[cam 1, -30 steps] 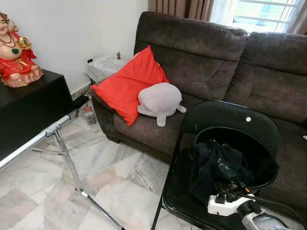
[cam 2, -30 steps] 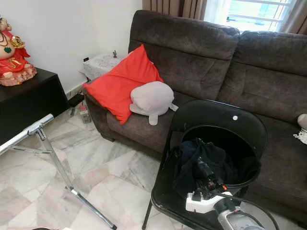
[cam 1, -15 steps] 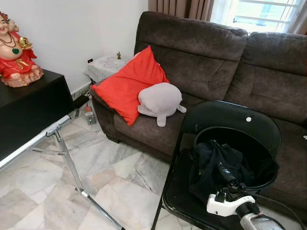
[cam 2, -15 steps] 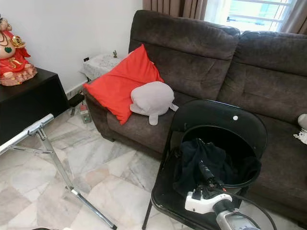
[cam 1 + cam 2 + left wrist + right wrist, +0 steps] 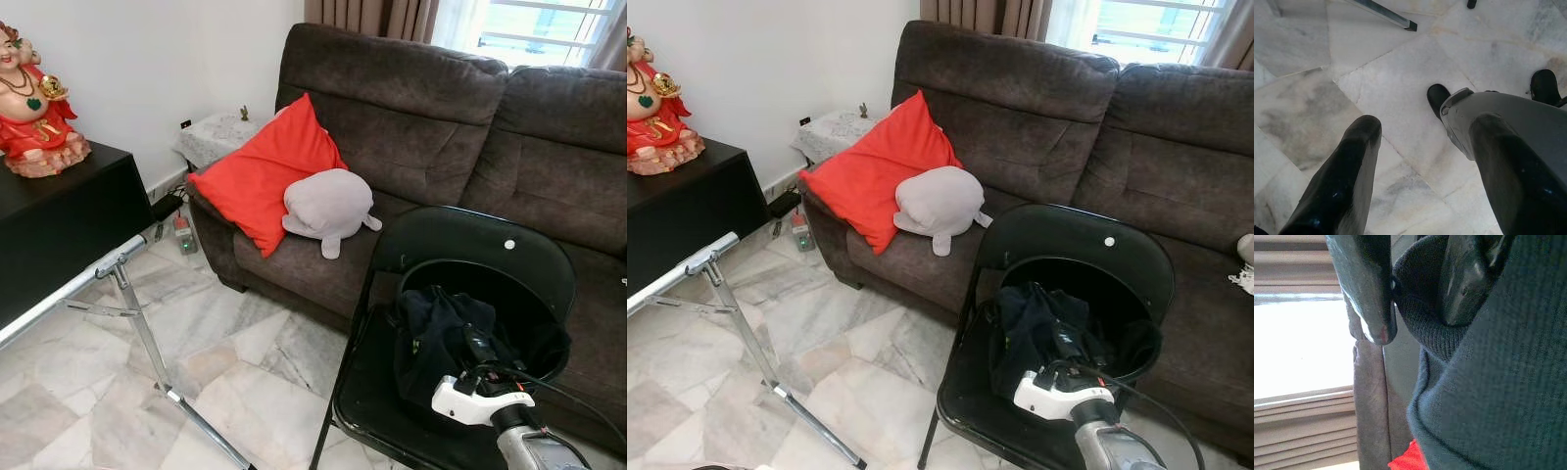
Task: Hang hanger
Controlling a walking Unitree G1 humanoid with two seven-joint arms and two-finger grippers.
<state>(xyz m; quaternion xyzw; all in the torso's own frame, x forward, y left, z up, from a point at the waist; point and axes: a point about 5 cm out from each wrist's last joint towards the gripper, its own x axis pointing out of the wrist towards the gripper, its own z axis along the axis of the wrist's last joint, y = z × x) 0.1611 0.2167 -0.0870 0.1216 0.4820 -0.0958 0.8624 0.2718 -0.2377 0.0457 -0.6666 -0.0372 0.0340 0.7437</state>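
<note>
A dark knitted garment (image 5: 438, 331) lies heaped in and over the rim of a black tub on a black folding chair (image 5: 470, 245) in front of the sofa. My right gripper (image 5: 479, 350) reaches into the heap from the near side, one black finger inside the cloth's ribbed edge, the other outside it. In the right wrist view the ribbed collar (image 5: 1420, 325) sits between the two fingers (image 5: 1369, 289), which stand apart. I cannot make out a hanger among the folds. My left gripper (image 5: 1420, 147) hangs open above the marble floor, holding nothing.
A brown sofa (image 5: 421, 108) carries a red cushion (image 5: 265, 171) and a grey plush (image 5: 328, 204). A black cabinet (image 5: 59, 215) with a red statue (image 5: 29, 98) stands at the left. A metal rack leg (image 5: 137, 313) crosses the marble floor.
My right gripper has pushed forward and slightly right into the garment. Its fingers, at the cloth before, are still there.
</note>
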